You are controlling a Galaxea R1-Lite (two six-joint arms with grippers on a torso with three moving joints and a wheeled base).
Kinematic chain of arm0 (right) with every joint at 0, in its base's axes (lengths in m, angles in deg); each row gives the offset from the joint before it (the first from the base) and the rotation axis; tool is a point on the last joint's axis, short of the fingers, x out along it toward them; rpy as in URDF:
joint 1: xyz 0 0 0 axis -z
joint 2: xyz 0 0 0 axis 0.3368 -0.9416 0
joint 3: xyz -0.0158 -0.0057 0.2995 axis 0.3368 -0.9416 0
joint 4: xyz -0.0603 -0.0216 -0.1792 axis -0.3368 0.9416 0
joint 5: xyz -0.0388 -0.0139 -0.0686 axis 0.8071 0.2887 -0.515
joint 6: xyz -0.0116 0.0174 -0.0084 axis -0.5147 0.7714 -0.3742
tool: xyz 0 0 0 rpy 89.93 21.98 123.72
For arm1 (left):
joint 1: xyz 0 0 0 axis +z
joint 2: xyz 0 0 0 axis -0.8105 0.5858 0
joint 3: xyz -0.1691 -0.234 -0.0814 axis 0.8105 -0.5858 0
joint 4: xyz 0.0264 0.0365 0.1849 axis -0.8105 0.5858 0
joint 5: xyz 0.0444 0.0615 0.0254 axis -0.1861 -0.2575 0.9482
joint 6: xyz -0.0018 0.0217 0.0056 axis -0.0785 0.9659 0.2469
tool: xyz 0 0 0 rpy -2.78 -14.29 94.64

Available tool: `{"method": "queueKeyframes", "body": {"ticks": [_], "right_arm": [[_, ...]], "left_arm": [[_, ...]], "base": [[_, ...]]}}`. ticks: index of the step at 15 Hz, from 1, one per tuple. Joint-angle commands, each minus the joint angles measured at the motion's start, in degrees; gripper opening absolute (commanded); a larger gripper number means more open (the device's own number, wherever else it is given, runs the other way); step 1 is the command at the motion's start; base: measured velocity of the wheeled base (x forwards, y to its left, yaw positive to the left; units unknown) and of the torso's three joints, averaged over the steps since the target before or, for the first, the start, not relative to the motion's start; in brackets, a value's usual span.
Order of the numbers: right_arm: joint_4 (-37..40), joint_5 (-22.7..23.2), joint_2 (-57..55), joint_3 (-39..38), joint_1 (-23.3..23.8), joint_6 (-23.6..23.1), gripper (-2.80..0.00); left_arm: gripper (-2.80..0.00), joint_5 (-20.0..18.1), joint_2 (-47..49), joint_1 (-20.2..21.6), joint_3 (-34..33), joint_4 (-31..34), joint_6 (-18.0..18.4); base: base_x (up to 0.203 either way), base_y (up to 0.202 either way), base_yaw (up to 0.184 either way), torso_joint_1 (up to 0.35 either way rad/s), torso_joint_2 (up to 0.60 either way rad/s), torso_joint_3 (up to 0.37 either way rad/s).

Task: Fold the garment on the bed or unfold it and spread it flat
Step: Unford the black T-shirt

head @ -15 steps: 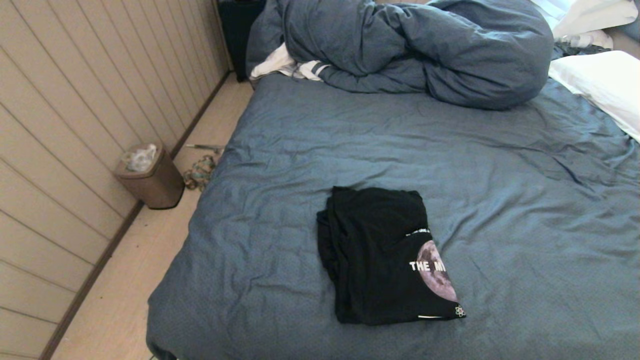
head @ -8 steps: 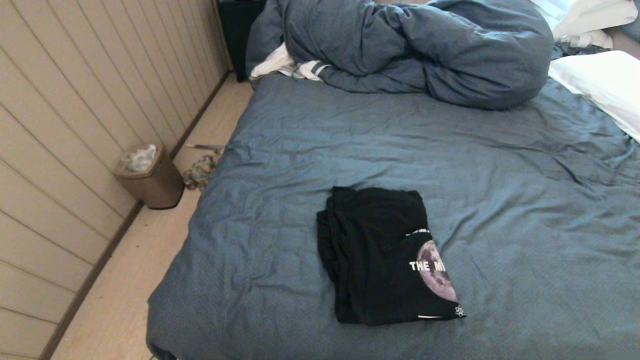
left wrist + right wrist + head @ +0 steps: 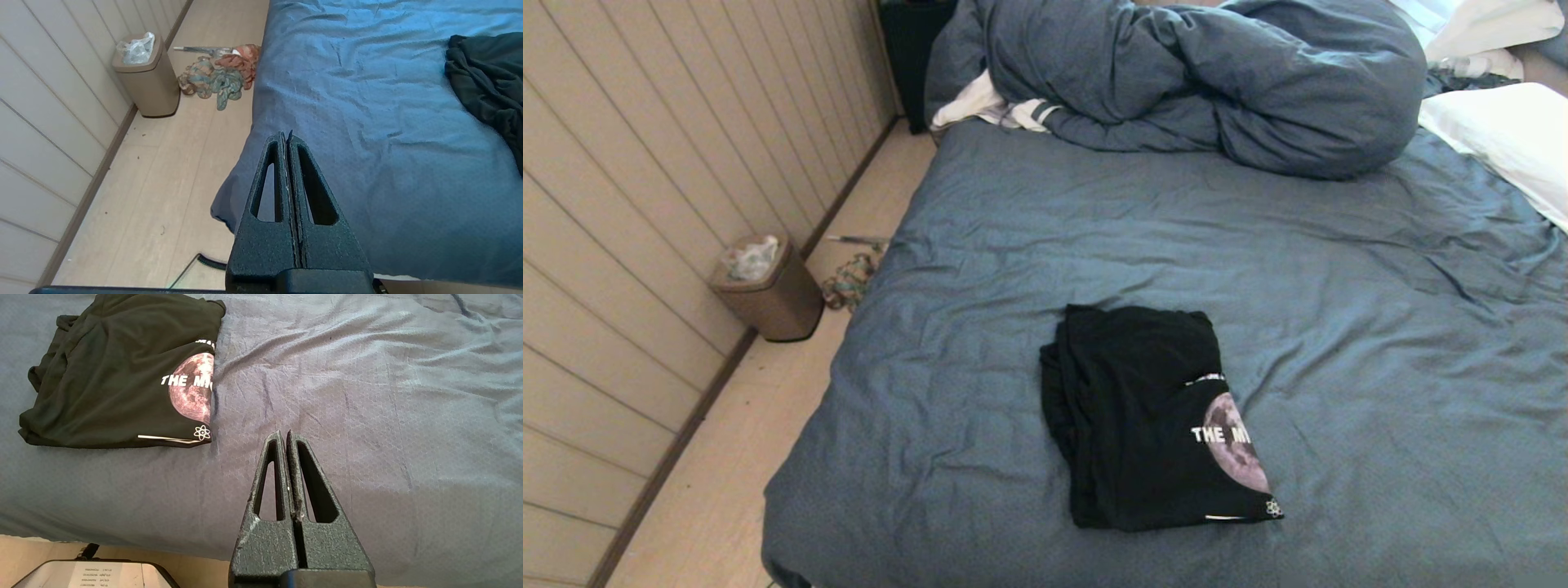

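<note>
The garment (image 3: 1147, 416) is a black T-shirt folded into a compact rectangle near the front of the bed (image 3: 1339, 286), with part of a moon graphic and white lettering showing along its right edge. The right wrist view shows the garment (image 3: 118, 371) lying on the slate-blue sheet, and the left wrist view catches only the garment's edge (image 3: 486, 77). My left gripper (image 3: 286, 136) hangs shut and empty over the bed's front left corner, well away from the shirt. My right gripper (image 3: 284, 435) is shut and empty above the sheet beside the shirt's near corner. Neither arm appears in the head view.
A bunched blue-grey duvet (image 3: 1176, 82) fills the far end of the bed, with a white striped cloth (image 3: 988, 106) beside it and white pillows (image 3: 1503, 139) at the right. On the floor to the left stand a brown bin (image 3: 768, 286) and a crumpled cloth (image 3: 849, 282).
</note>
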Motion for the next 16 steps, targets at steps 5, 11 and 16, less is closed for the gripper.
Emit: {"method": "queueKeyframes", "body": {"ticks": [5, 11, 16], "right_arm": [[9.6, 0.7, -6.2, 12.4, 0.0, -0.5, -2.80], [13.9, 2.3, -38.4, 39.2, -2.2, 2.0, -2.80], [14.6, 3.7, -70.3, 61.9, -8.4, 7.8, -2.80]], "left_arm": [[-2.80, -0.1, -0.1, 0.0, -2.1, 0.0, -0.1], [-2.80, -0.3, 11.1, -0.3, 14.5, 11.3, 3.3], [-2.80, -8.2, 46.4, -1.9, 35.8, 13.3, 0.7]], "base": [[0.000, 0.000, 0.000, 0.000, 0.00, 0.000], [0.000, 0.000, 0.000, 0.000, 0.00, 0.000], [0.000, 0.000, 0.000, 0.000, 0.00, 0.000]]}}
